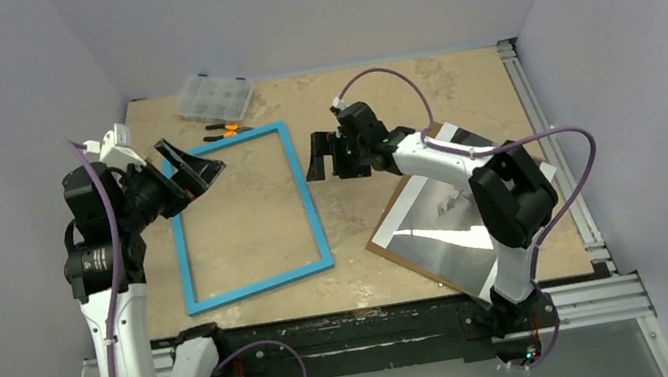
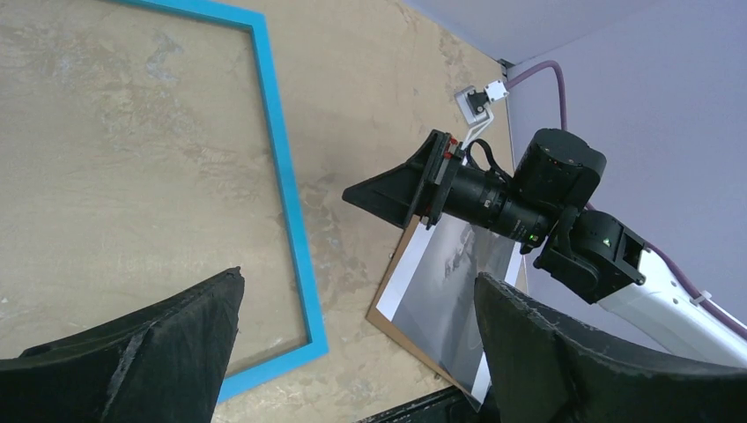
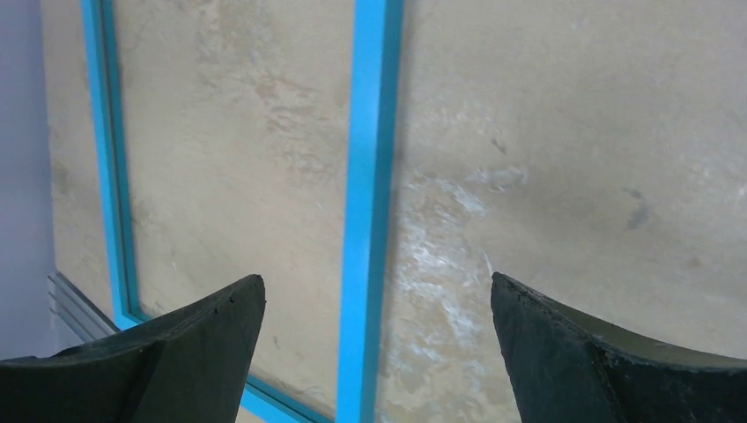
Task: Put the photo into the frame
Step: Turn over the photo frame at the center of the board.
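1. The frame (image 1: 259, 286) lay blue face up, nothing in it; the photo (image 1: 438, 233) lay apart to its right.
2. Left gripper (image 1: 195, 170) hung over its far-left corner, right gripper (image 1: 320, 158) beside its right bar, both wide and empty.
3. No step looked done.

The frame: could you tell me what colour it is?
Bright blue frame, clearest in the top external view.

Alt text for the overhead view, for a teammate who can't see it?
A blue frame lies flat and empty on the table, the photo lying apart to its right. Both hands are open and empty: the left hand over the frame's far-left corner, the right hand beside its far-right corner.
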Controlling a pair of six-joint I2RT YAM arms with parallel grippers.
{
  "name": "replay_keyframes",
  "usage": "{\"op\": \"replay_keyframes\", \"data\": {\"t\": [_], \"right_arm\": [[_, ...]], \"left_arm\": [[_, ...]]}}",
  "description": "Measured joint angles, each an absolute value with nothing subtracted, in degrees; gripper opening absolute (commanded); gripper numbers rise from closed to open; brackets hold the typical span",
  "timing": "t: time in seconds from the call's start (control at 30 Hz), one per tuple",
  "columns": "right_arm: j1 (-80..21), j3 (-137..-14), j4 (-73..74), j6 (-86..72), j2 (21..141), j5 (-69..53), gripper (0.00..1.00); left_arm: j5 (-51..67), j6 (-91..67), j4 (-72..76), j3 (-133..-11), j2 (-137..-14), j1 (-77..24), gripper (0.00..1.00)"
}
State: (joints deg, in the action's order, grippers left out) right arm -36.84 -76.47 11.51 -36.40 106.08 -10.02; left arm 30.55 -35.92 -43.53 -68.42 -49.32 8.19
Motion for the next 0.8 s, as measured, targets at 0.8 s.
{"op": "replay_keyframes", "data": {"t": [0.8], "right_arm": [[-25.8, -58.7, 14.8, -33.8, 89.1, -9.6, 0.98]], "left_arm": [[15.7, -38.1, -43.0, -70.8, -86.2, -18.9, 0.94]]}}
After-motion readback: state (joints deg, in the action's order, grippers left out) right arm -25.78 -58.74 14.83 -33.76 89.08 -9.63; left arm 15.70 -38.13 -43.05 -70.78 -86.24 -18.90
